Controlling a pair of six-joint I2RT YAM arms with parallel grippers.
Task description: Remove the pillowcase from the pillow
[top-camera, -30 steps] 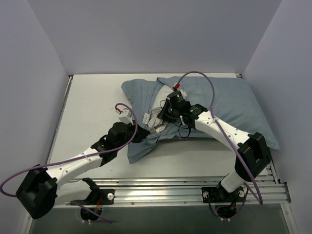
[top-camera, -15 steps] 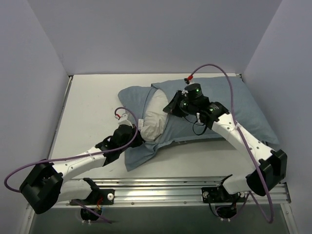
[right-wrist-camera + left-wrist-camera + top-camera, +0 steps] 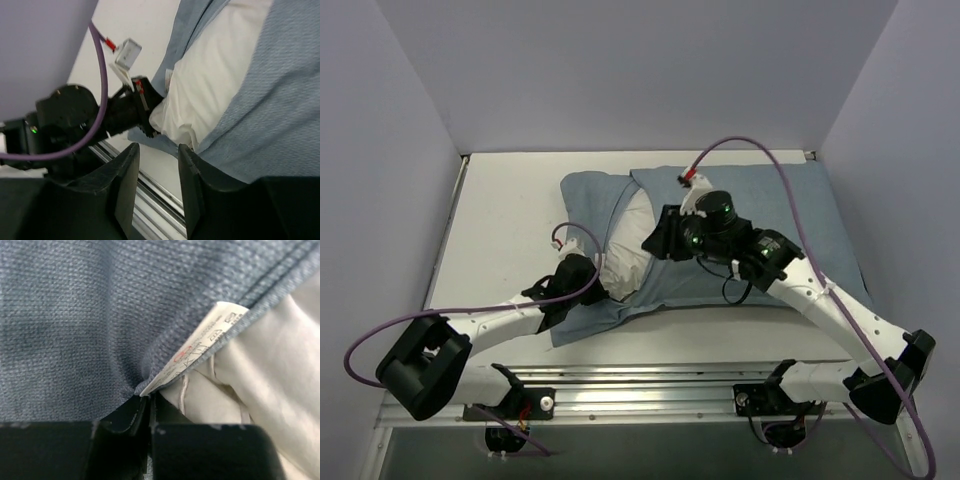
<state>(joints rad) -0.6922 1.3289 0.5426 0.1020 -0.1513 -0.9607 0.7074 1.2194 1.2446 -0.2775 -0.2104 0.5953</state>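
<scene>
The blue-grey pillowcase lies across the table's middle and right, its open end turned back at the left. There the white pillow bulges out. My left gripper is shut on the pillowcase's lower hem, right beside a small white tag and the pillow. My right gripper hovers over the exposed pillow end, open, nothing between its fingers. In the right wrist view the pillow, the pillowcase and the left gripper lie below it.
A loose flap of pillowcase trails toward the near left. Metal rails run along the table's near edge. Grey walls close in the left, back and right. Bare tabletop shows at the left.
My right gripper has let go of the pillowcase and opened, rising higher. The left gripper has dragged the hem toward the near left, baring more pillow.
</scene>
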